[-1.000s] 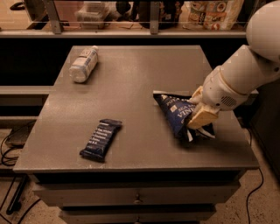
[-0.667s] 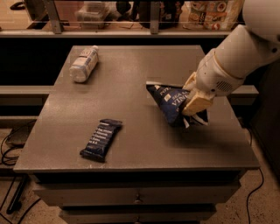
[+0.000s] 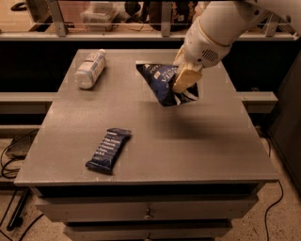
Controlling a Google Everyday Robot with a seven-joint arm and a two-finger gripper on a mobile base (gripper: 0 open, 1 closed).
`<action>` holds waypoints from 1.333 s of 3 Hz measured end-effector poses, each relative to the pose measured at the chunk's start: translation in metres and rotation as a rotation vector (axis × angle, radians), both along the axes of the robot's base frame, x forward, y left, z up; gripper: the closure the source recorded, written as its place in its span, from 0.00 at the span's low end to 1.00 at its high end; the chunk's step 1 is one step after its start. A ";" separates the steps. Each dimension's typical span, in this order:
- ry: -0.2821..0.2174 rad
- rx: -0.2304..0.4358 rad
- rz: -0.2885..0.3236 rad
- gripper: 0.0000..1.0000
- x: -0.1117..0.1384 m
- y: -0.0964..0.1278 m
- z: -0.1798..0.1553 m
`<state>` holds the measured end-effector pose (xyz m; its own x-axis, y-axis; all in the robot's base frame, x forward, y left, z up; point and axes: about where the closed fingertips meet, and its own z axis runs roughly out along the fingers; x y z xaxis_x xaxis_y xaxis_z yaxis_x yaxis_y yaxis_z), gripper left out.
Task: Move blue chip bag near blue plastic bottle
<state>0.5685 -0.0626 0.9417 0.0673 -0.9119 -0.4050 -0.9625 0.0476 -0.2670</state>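
Observation:
The blue chip bag [image 3: 162, 82] is a dark navy crinkly bag with white lettering, held above the table at its far middle. My gripper [image 3: 184, 81] is shut on the bag's right side, its tan fingers [image 3: 186, 77] pinching it, the white arm coming in from the upper right. The blue plastic bottle [image 3: 90, 69] lies on its side at the table's far left corner, clear with a white cap and pale label. The bag hangs to the right of the bottle, with a gap between them.
A small dark blue snack bar wrapper [image 3: 108, 149] lies at the front left of the grey table [image 3: 197, 150]. A railing and shelf with clutter [image 3: 101, 12] run behind the table. Cables [image 3: 9, 155] lie on the floor at the left.
My gripper has lifted the chip bag off the table's right side and carried it up, back and leftwards, nearer the bottle. The bottle and the snack bar have not moved.

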 end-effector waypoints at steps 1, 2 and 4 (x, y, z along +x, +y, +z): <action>-0.028 0.060 0.019 1.00 0.018 0.032 0.004; -0.052 0.175 0.044 1.00 0.049 0.065 0.005; -0.132 0.413 -0.006 0.82 0.126 0.104 -0.004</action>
<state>0.6941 0.0415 0.9376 0.1383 -0.6757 -0.7240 -0.9206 0.1818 -0.3455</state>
